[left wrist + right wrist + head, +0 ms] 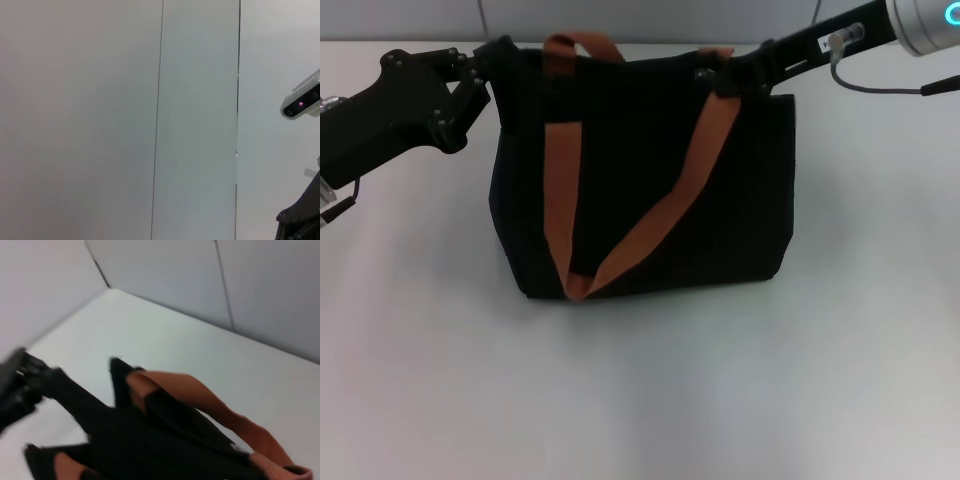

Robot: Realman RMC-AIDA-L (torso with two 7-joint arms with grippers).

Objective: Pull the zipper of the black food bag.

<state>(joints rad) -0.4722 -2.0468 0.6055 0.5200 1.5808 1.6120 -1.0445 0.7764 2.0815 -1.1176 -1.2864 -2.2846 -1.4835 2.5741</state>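
Observation:
The black food bag (640,190) stands upright in the middle of the white table, with two rust-orange straps (560,170) running down its face. My left gripper (485,70) is at the bag's top left corner and is shut on the fabric there. My right gripper (720,75) is at the bag's top edge, right of centre, by the right strap. The right wrist view shows the bag's top (150,440), an orange handle (200,395) and the left gripper (25,385) at the far end. A tiny silvery speck (232,446) on the top may be the zipper; it is hidden in the head view.
The white table (640,400) spreads wide in front of the bag and to both sides. A grey panelled wall (150,120) stands behind it. The left wrist view shows only that wall and the right arm's wrist camera (302,102).

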